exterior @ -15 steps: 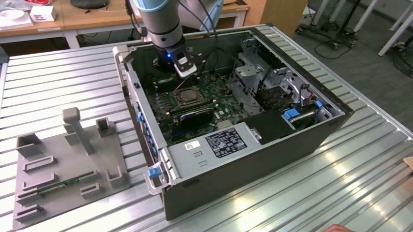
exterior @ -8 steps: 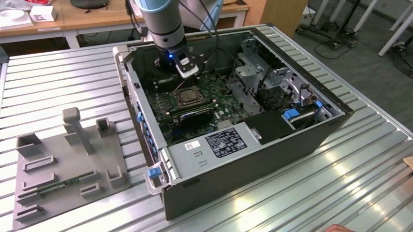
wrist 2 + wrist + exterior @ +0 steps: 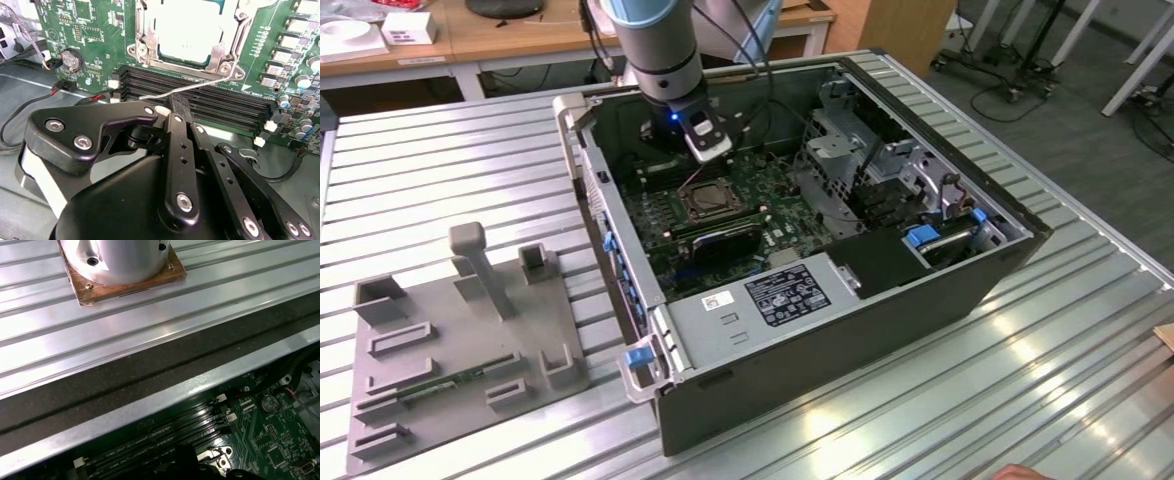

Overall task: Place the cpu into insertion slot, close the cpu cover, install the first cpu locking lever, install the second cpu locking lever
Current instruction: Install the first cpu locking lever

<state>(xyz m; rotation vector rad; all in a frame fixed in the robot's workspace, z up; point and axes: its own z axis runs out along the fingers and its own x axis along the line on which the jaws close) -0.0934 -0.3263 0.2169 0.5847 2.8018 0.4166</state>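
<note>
The cpu [image 3: 187, 30] lies flat in the insertion slot [image 3: 707, 197] on the green motherboard inside the open computer case. The silvery cpu cover [image 3: 150, 47] is down around it. A thin wire locking lever [image 3: 205, 85] slants out from the socket's corner, across the black memory slots. My gripper [image 3: 174, 104] is shut, its black fingertips right at the lever's free end; I cannot tell whether they touch it. In the exterior view the gripper [image 3: 704, 150] hangs inside the case, just behind the socket.
Long black memory slots [image 3: 215, 105] run between the gripper and the socket. A coin battery [image 3: 71, 60] and red-black cables [image 3: 75, 92] lie to one side. The case wall [image 3: 607, 230] and drive cage [image 3: 847, 150] flank the board. A grey fixture plate [image 3: 454, 340] sits on the slatted table.
</note>
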